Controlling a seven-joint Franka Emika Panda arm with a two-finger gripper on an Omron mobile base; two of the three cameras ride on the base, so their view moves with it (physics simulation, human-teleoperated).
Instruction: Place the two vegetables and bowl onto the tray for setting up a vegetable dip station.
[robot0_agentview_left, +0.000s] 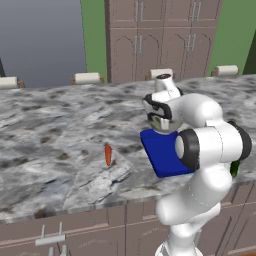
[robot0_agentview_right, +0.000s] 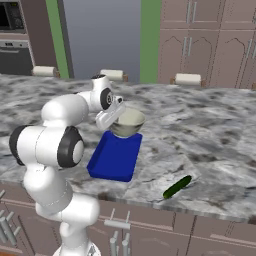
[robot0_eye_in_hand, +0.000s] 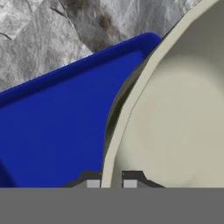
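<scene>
The gripper (robot0_eye_in_hand: 111, 183) is clamping the rim of the bowl (robot0_agentview_right: 127, 123), one finger inside the wall and one outside, and is holding the bowl over the far end of the blue tray (robot0_agentview_right: 114, 158) — whether the base is touching the tray floor cannot be told. The decisive relation is vertical: open tray surface is lying directly beneath the bowl, so a short descent is probably all that remains. The carrot (robot0_agentview_left: 108, 154) is lying on the counter (robot0_agentview_left: 50, 130) left of the tray; the green vegetable (robot0_agentview_right: 177, 187) right of it.
</scene>
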